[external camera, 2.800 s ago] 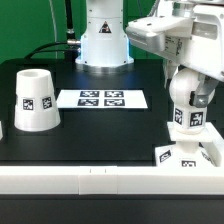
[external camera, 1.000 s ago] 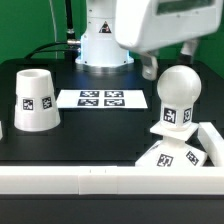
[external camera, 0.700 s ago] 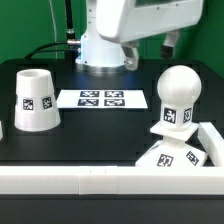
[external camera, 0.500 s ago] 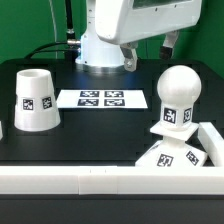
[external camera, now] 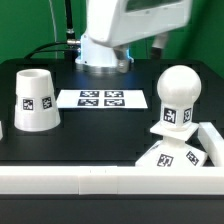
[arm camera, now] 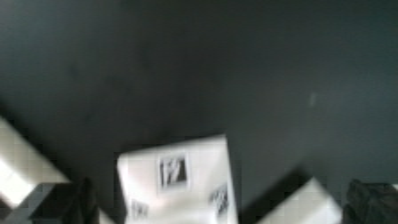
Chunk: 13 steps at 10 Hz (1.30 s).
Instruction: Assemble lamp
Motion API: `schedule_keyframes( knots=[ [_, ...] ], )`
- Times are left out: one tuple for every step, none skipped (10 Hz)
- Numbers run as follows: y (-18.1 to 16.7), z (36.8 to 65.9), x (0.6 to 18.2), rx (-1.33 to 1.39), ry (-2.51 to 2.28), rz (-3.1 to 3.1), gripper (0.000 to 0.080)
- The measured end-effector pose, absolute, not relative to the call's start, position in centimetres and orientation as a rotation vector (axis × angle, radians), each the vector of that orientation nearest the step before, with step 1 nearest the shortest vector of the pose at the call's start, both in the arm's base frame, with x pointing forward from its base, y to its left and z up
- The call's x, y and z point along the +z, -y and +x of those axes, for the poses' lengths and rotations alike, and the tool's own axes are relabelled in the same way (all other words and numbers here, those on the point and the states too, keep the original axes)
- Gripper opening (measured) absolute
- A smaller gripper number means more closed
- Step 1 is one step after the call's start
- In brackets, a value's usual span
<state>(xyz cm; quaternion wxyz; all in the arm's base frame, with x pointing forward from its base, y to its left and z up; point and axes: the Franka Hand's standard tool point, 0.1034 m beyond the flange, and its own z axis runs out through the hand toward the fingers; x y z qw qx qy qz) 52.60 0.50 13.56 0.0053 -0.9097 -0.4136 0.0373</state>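
Black table (external camera: pixel 100 135): bulb (external camera: pixel 178 97) upright on base (external camera: pixel 175 152).

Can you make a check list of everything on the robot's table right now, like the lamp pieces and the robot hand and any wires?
Surface: black table with a white front rail.
Job's things: bulb stands upright in the base, at the exterior view's right; shade stands apart, at the exterior view's left.
Clutter: only the marker board, lying flat.
Grippers: gripper holds nothing; jaws apart in the blurred wrist view.
Cables: dark cables behind the table.
Surroundings: green backdrop.
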Motion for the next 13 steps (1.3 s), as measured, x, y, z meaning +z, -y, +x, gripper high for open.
schedule_keyframes(
  knots=[
    [1.7,50.3,13.3,0.106,1.297,-2.830,0.0699],
    [3.4,49.1,13.2,0.114,1.324,-2.809,0.0699],
    [5.2,48.2,13.0,0.108,1.336,-2.804,0.0699],
    [6.6,47.6,12.8,0.107,1.317,-2.811,0.0699],
    [6.5,47.6,12.8,0.108,1.307,-2.817,0.0699],
    [6.5,47.6,12.8,0.109,1.308,-2.816,0.0699],
    [6.5,47.6,12.7,0.110,1.307,-2.816,0.0699],
    [6.5,47.6,12.7,0.110,1.307,-2.816,0.0699],
    [6.5,47.6,12.7,0.110,1.307,-2.816,0.0699],
    [6.7,47.2,12.7,0.108,1.304,-2.819,0.0699],
    [7.1,45.8,12.5,0.107,1.289,-2.826,0.0699],
    [7.9,44.2,12.3,0.108,1.304,-2.815,0.0699],
    [9.1,42.8,12.1,0.108,1.328,-2.799,0.0699]
  ],
)
